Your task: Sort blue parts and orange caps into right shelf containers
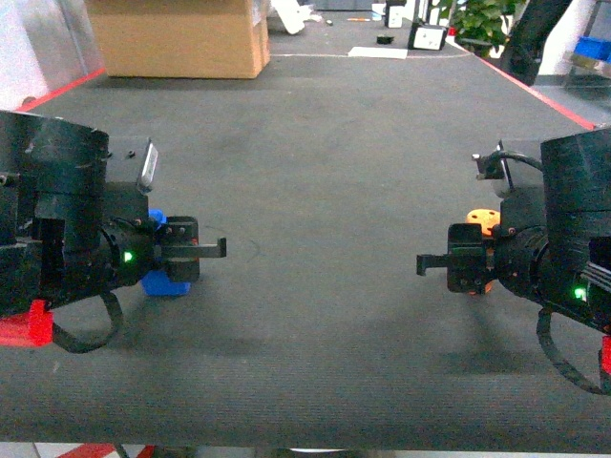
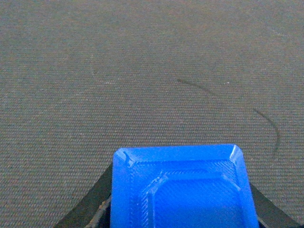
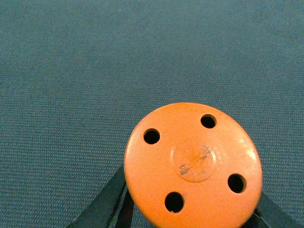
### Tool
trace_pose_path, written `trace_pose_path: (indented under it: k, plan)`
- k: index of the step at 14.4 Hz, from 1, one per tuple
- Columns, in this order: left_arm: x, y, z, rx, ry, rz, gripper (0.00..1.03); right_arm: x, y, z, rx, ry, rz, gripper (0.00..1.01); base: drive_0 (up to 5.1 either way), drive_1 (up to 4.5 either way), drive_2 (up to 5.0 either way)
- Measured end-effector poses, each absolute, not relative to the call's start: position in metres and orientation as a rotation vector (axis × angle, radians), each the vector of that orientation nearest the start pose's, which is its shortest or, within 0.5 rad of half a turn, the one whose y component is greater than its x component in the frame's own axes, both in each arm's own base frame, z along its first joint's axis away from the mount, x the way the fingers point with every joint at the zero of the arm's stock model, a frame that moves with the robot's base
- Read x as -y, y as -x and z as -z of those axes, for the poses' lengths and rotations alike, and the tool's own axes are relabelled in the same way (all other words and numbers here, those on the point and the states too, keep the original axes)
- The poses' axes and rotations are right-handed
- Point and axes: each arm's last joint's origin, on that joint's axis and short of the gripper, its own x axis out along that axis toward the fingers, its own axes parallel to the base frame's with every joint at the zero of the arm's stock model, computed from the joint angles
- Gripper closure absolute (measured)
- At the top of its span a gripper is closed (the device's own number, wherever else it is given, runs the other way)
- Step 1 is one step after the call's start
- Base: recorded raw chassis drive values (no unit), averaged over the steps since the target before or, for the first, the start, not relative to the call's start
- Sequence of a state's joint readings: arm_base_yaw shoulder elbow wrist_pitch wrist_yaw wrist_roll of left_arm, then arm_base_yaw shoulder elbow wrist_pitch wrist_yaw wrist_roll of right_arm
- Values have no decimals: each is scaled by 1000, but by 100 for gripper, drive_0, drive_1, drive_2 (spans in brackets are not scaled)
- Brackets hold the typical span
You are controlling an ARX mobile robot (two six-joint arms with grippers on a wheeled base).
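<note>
Dark grey carpet-like matting is filling the whole work area, with a cardboard box sitting at the far left edge and a red line running along the far right. A shelf with blue crates is showing in the far right background of the head view.

Left gripper is pointing inward toward the middle, and a blue part is showing just behind and under its fingers. In the left wrist view the blue part is filling the space between the two dark fingers, which are sitting against its sides — reading as clamped on it.

Right gripper is mirroring that, pointing inward, with an orange cap peeking out behind it. In the right wrist view the orange cap, a disc with four holes, is sitting between the fingers with its flat face up — also reading as gripped.

Step in hand, as a judgement: both picks look done and both arms are carrying. The shelf is in the far right background, so the next move is probably calling for turning or driving the base toward the right until the containers are within reach, then placing each piece in its own crate without loosening either grip on the way.
</note>
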State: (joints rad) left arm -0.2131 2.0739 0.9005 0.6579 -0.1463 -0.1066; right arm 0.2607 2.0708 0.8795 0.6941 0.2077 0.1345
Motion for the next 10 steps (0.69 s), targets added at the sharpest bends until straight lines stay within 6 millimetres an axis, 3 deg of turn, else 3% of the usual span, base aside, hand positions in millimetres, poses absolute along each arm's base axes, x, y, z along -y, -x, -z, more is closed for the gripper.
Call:
trace_pose_path:
  k: [1,2,3,5,7,10]
  plan:
    - [74,-365,-87,-487,11,17,59,-91,-363,-90,-449,-28,-16,58,0,0,0]
    - [73,-352,-104,-418,30,2,59,-92,-349,-110,-355,-42,-8,58,0,0,0]
    - [74,-333,-138,-268,45,-22,59,-97,-329,-143,-198,-56,-5,58,0,0,0]
    - [79,-291,-188,-56,67,-11,59,-103,-285,-189,-11,-75,-8,58,0,0,0]
    - [64,-236,-199,-8,36,-98,59,-94,-226,-212,45,-48,30,58,0,0,0]
    - [48,-186,-224,102,14,-180,59,-77,-171,-257,207,-62,68,58,0,0,0]
